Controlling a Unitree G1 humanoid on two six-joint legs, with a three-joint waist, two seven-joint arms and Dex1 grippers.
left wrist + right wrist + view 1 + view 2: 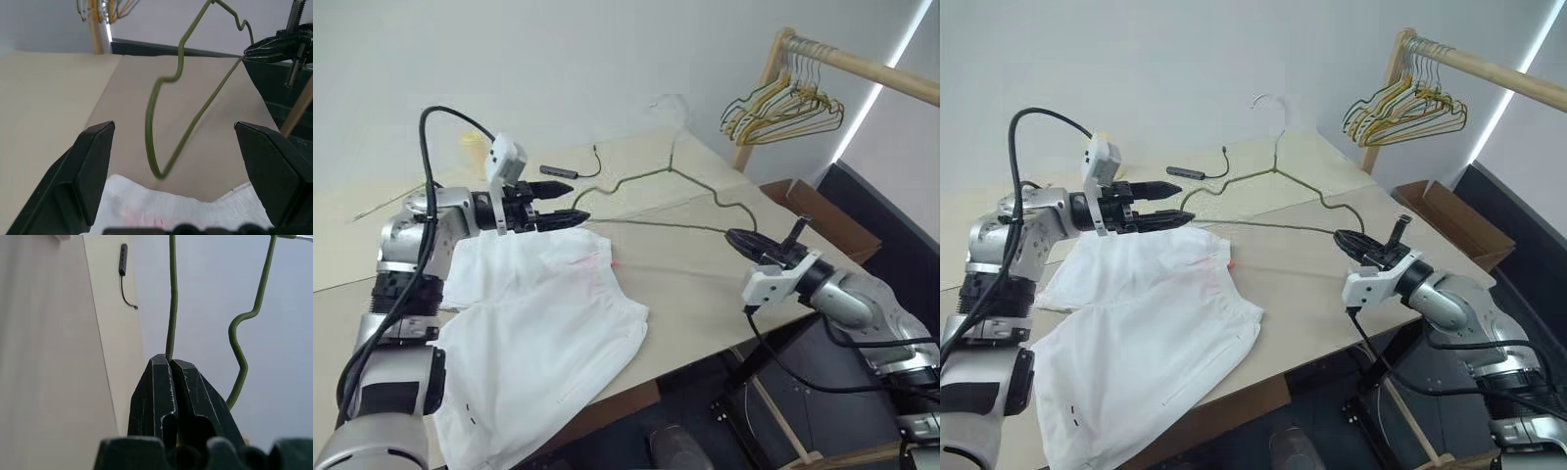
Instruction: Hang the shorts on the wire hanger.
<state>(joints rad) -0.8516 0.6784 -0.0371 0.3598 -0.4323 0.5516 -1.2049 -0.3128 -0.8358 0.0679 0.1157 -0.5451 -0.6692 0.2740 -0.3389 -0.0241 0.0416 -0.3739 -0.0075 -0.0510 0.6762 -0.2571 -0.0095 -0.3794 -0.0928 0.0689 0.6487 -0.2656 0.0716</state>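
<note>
The white shorts (538,313) lie spread flat on the beige table (705,284), with a pink mark near the waistband. My right gripper (736,237) is shut on one end of the wire hanger (636,178), holding it up off the table with its hook (1268,101) pointing upward. In the right wrist view the shut fingertips (168,361) pinch the green wire (171,293). My left gripper (576,201) hovers open over the shorts' waistband. The hanger's other corner (156,169) sits in the gap between its fingers (93,166), ungripped.
A wooden rack (862,64) at the back right carries a bunch of yellow, green and white hangers (783,108). A small black device with a cable (563,171) lies on the far table. A cardboard box (822,211) stands beyond the table's right edge.
</note>
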